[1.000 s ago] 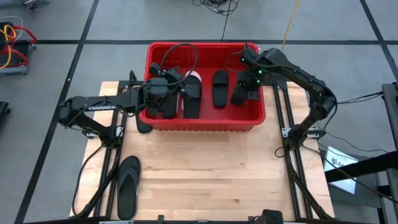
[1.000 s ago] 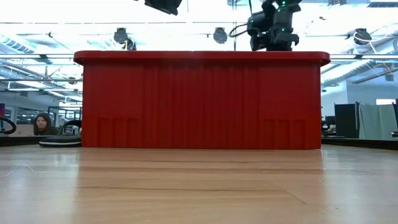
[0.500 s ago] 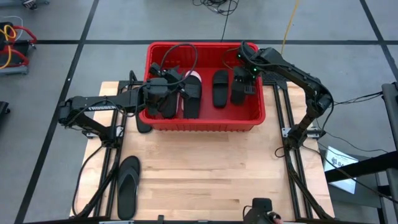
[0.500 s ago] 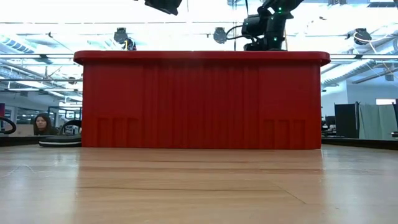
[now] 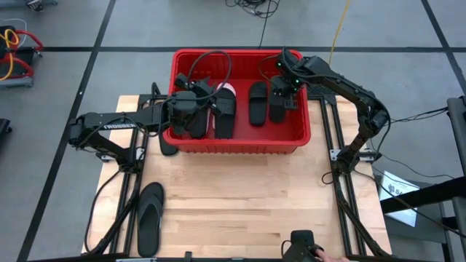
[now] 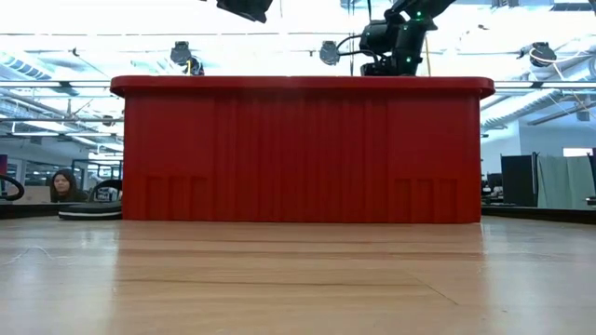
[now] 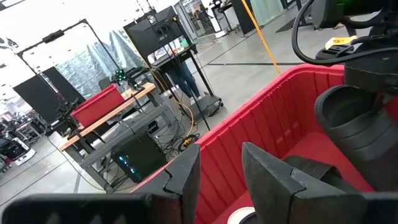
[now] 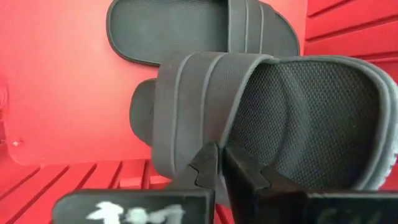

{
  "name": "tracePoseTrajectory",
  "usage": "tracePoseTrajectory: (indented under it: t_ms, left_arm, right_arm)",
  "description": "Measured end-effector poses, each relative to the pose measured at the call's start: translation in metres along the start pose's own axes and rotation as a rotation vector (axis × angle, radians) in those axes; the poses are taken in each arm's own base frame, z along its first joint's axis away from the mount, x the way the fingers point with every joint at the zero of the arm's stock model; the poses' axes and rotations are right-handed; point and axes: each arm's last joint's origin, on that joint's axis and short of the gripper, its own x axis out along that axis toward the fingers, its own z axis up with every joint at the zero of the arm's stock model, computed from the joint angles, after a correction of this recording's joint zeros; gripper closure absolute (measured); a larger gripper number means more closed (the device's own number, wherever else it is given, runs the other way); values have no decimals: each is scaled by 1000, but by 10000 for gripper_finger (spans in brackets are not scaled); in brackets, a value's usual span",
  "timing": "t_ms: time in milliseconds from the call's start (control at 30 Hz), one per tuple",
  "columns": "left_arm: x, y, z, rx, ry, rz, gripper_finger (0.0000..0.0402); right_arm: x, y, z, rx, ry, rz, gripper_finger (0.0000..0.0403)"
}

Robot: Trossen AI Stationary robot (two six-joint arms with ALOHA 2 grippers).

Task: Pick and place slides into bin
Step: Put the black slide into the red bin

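The red bin (image 5: pixel 240 138) stands at the table's far middle. My right gripper (image 5: pixel 285 89) hangs over the bin's right part, slanting down, shut on a black slide (image 8: pixel 261 106). Another black slide (image 5: pixel 258 102) lies flat on the bin floor beside it. More slides (image 5: pixel 224 109), one of them pale, lie in the left part. My left gripper (image 7: pixel 217 171) stands level over that part, open, with nothing between its fingers. A black flip-flop (image 5: pixel 149 217) lies on the table near the left front. A black slide (image 5: pixel 167 145) lies by the bin's near left corner. My right gripper pinches the black slide's wide strap at its edge (image 8: pixel 214 146), one finger on the ribbed outside and one under the strap on the mesh lining. The fingers slant down from above. The slide hangs tilted inside the bin; whether its lower end touches the floor I cannot tell.
The bin's front wall (image 6: pixel 303 149) fills the low view, with my right gripper (image 6: pixel 393 46) above its rim. A hand holding a dark device (image 5: pixel 309 249) shows at the table's near edge. Bare wood (image 5: pixel 247 196) lies in front of the bin.
My right gripper has gone a little toward the table's left over the bin, tipping further downward and rolling slightly. The black slide has gone with it and now hangs closer to the slide lying on the bin floor.
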Motion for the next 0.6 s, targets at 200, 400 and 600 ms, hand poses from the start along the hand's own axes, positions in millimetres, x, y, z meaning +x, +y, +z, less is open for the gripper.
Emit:
tracePoseTrajectory:
  t_ms: [200, 400, 600]
  left_arm:
    - [0, 0, 0, 0, 0, 0, 275]
    - [0, 0, 0, 0, 0, 0, 275]
    - [0, 0, 0, 0, 0, 0, 275]
  right_arm:
    - [0, 0, 0, 18, -3, -3, 380]
    - [0, 0, 0, 31, -4, -4, 354]
    - [0, 0, 0, 39, -1, -4, 310]
